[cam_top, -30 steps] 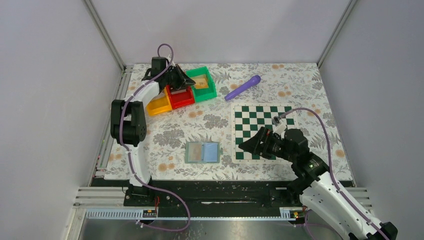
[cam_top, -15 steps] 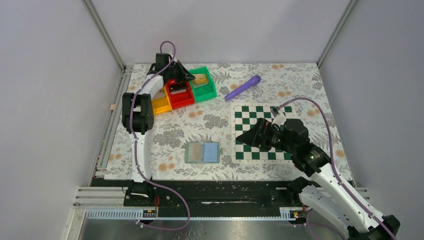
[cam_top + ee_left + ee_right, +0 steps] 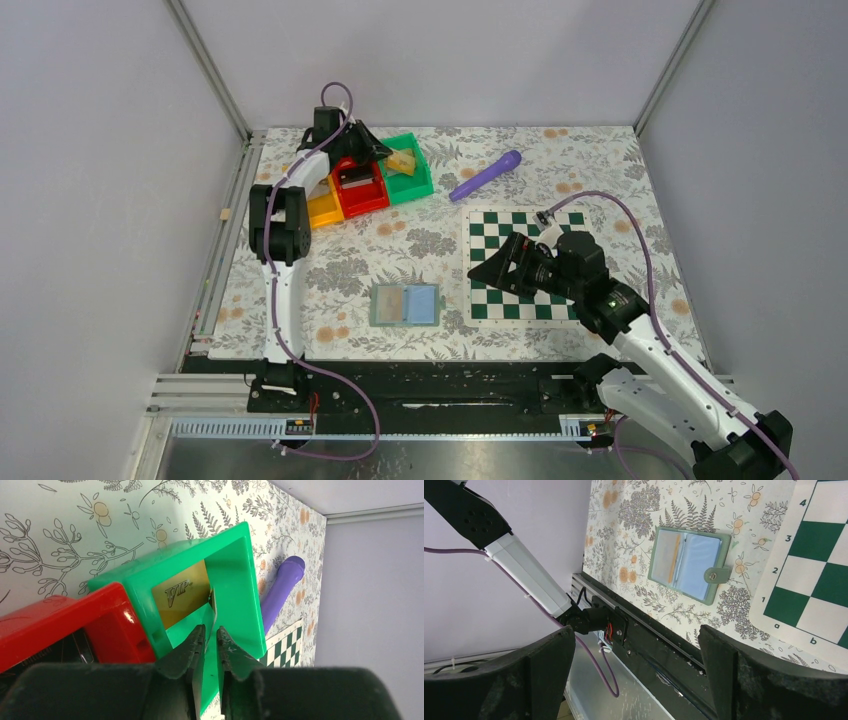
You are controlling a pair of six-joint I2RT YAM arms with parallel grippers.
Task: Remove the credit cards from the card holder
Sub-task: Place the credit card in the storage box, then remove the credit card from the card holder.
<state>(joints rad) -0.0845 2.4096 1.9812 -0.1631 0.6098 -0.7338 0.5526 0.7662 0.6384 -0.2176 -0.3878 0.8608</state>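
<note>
The left arm reached to the upper left, left gripper (image 3: 210,632) above the green bin (image 3: 235,570), fingers narrowly apart around an edge-on credit card (image 3: 212,607); I could not tell if they gripped it. A second credit card (image 3: 182,597) lay inside. The right gripper (image 3: 636,632) hovered wide apart over the chessboard (image 3: 520,235), beside the spread card holder (image 3: 405,305).

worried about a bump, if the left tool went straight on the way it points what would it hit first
Most likely the green bin: the left tool points into it, beside the gold VIP card. A thin card stands edge-on between its fingers and might touch first; depth is unclear.
</note>
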